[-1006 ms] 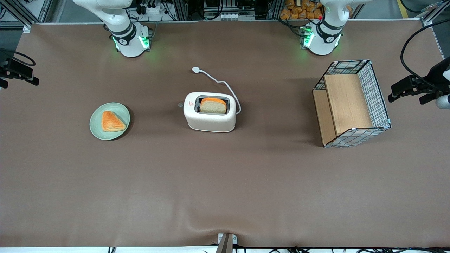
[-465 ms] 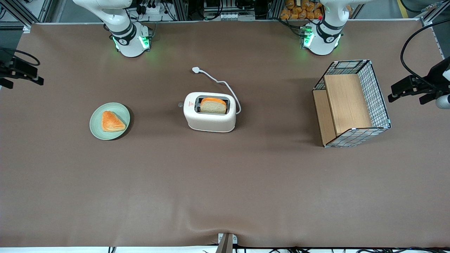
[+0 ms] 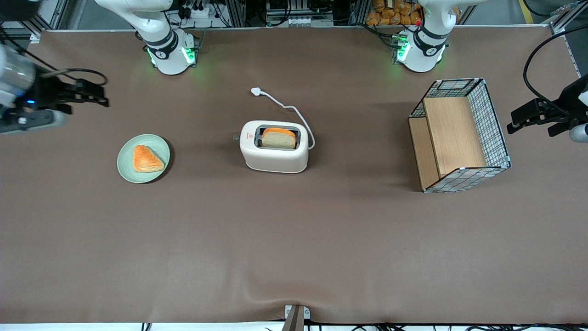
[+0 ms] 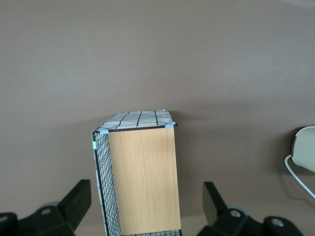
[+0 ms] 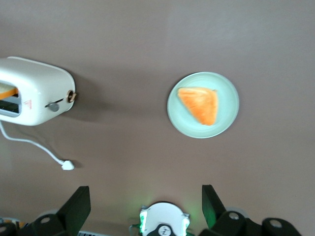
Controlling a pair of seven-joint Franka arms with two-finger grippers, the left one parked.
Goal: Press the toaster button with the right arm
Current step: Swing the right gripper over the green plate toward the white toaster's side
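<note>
Black end effector (image 3: 94, 94) spread, high above table, well apart from the toaster (image 3: 274, 152)

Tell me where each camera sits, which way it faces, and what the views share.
Front view: high above the table, looking down at the toaster; the gripper hangs open near the working arm's end.
Right wrist view: on the working arm, looking down at the toaster button and plate; its fingers show.
Left wrist view: on the parked arm, looking down at the wire basket.
Front and right wrist views share toaster and plate.
</note>
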